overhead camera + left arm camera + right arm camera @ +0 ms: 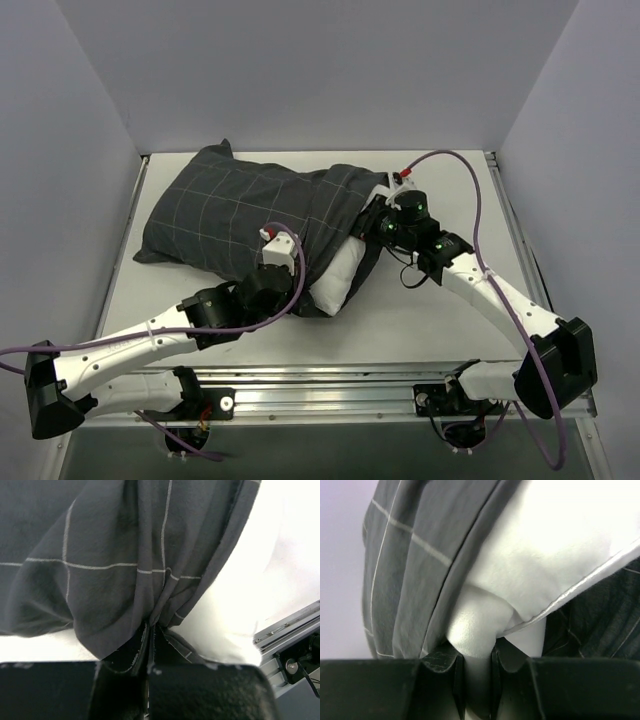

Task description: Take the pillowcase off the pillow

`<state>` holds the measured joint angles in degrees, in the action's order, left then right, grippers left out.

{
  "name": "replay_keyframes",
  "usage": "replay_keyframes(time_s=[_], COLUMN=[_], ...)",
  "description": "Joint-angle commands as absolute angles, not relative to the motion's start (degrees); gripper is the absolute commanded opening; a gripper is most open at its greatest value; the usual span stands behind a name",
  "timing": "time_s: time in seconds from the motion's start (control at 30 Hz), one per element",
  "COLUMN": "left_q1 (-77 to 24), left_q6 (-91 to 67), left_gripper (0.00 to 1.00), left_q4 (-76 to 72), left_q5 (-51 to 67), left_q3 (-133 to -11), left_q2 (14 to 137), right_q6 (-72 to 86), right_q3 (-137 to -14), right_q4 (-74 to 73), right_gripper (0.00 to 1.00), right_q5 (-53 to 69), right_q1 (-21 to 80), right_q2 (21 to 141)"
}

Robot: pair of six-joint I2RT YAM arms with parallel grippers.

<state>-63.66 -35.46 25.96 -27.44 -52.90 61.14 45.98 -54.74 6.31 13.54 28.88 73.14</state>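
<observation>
The dark checked pillowcase (240,215) lies across the table's left and middle, still covering most of the white pillow (338,280), whose end pokes out at the case's open right end. My left gripper (275,262) is shut on a gathered fold of the pillowcase (150,595) near its front edge. My right gripper (372,222) is shut on a corner of the pillow (480,630) at the opening, with the pillowcase's hem (420,555) beside it on the left.
The white table (440,320) has a metal rail (330,385) along its near edge. Grey walls enclose the back and both sides. The right arm's purple cable (470,175) loops over the table's right part.
</observation>
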Motion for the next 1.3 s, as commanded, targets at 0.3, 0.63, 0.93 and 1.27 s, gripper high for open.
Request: replay_keyframes(time_s=[0.3, 0.63, 0.93, 1.27], left_q1=[-61.7, -56.9, -56.9, -55.6], left_q6=[-55.7, -56.5, -41.9, -31.2], left_gripper=[0.02, 0.06, 0.23, 0.57], left_q4=[36.6, 13.1, -11.6, -7.8], left_q5=[-52.8, -63.4, -39.5, -22.4], left_q3=[-45.6, -39.6, -41.7, -44.9], left_q2=[60.9, 64.3, 69.8, 63.1], right_q6=[49.6, 51.7, 45.7, 41.7], right_q3=[-69.7, -64.3, -60.1, -57.9], right_q4=[3.5, 6.1, 5.4, 3.1], right_gripper=[0.00, 0.00, 0.00, 0.00], right_q5=[22.9, 35.0, 33.1, 25.5], right_q1=[23.2, 24.6, 27.3, 29.7], right_q2=[70.0, 68.8, 68.4, 68.8])
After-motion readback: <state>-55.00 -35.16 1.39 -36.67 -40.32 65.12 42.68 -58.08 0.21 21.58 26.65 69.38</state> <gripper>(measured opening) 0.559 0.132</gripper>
